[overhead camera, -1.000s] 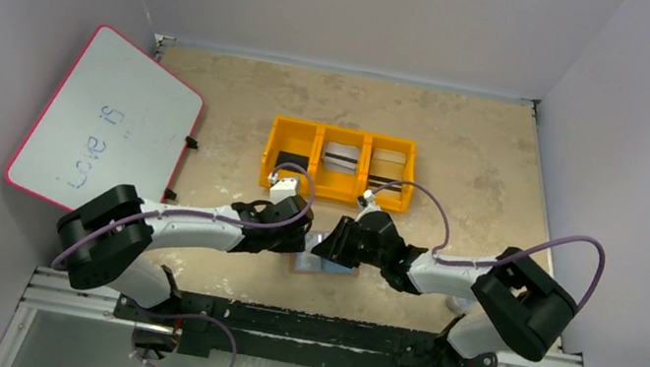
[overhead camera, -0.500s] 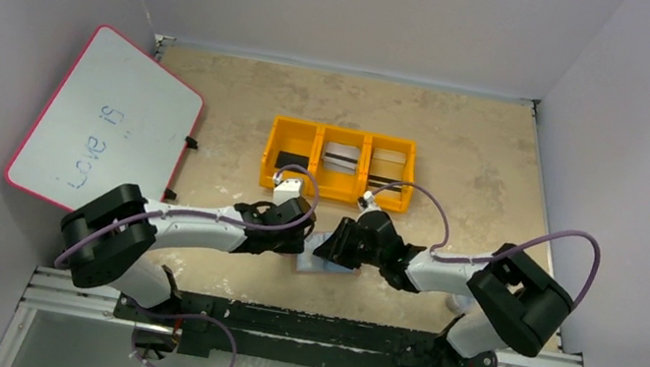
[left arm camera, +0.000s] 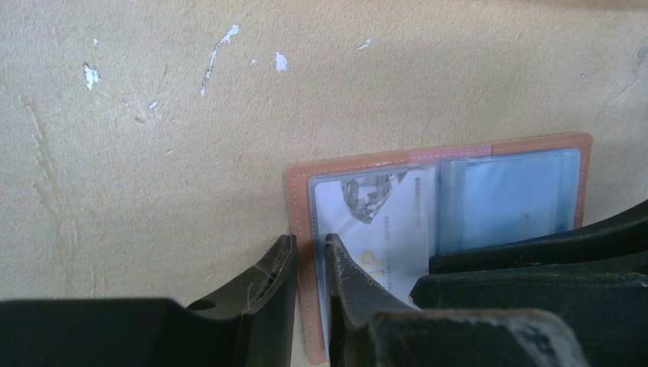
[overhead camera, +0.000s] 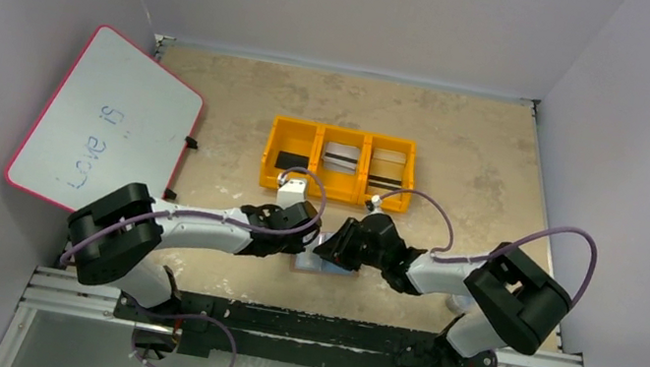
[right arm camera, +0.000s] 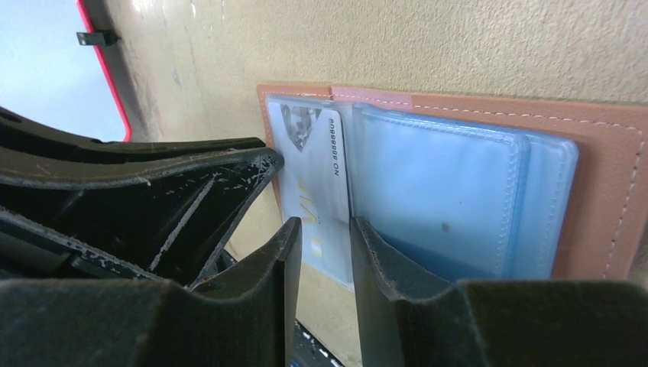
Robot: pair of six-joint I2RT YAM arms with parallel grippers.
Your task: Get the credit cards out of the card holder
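The likeliest slip lay at the left tool [left arm camera: 309, 248]. Its tips straddled the leather border of the card holder [left arm camera: 504, 145] rather than the white card [left arm camera: 382, 222] alone. Gripping there might pinch sleeve and leather together and drag everything across the worktop [left arm camera: 153, 153]. Those tips stood narrowly apart, one over bare worktop, one over the clear sleeve, most likely clamping the leather border. The right tool [right arm camera: 322, 229] was likewise slightly apart, poised over the card beside the fold; contact was unclear. The card holder lay open at lower centre of the overhead frame, with the orange tray [overhead camera: 345, 133] beyond.
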